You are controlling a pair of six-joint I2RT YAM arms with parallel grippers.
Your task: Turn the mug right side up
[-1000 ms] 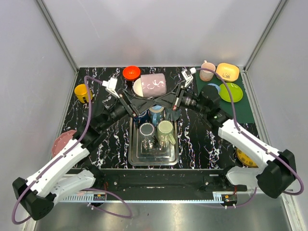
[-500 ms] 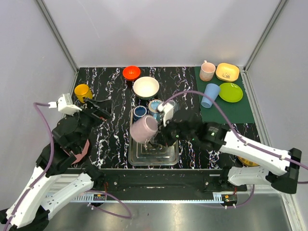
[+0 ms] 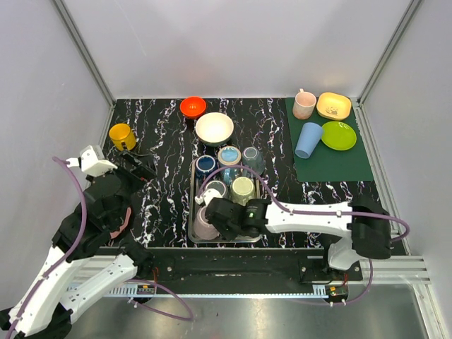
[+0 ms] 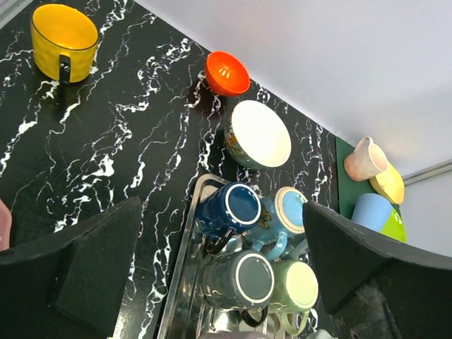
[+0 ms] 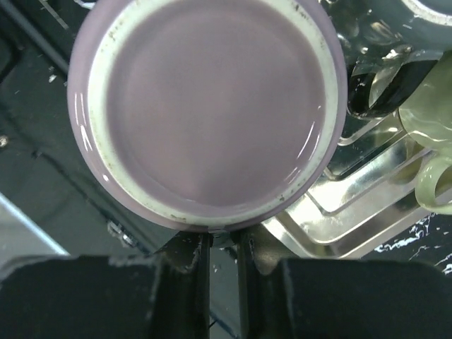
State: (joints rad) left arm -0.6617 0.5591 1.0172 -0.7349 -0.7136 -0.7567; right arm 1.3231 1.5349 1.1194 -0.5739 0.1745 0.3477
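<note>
The purple mug is at the near-left corner of the metal tray. My right gripper reaches across the tray and is shut on it. In the right wrist view the mug's flat base with its pale ring faces the camera. The right gripper has its fingers almost together, pinching a small part below the mug's rim, probably the handle. My left gripper is open and empty, held left of the tray. In the left wrist view it is high over the table.
The tray holds a dark blue mug, a light blue mug, a grey mug and a green mug, all base up. A white bowl, an orange bowl and a yellow mug stand behind. The green mat holds cups and dishes.
The right gripper carried the purple mug from above the white bowl down to the tray's near-left corner. The left arm let go and drew back to the left.
</note>
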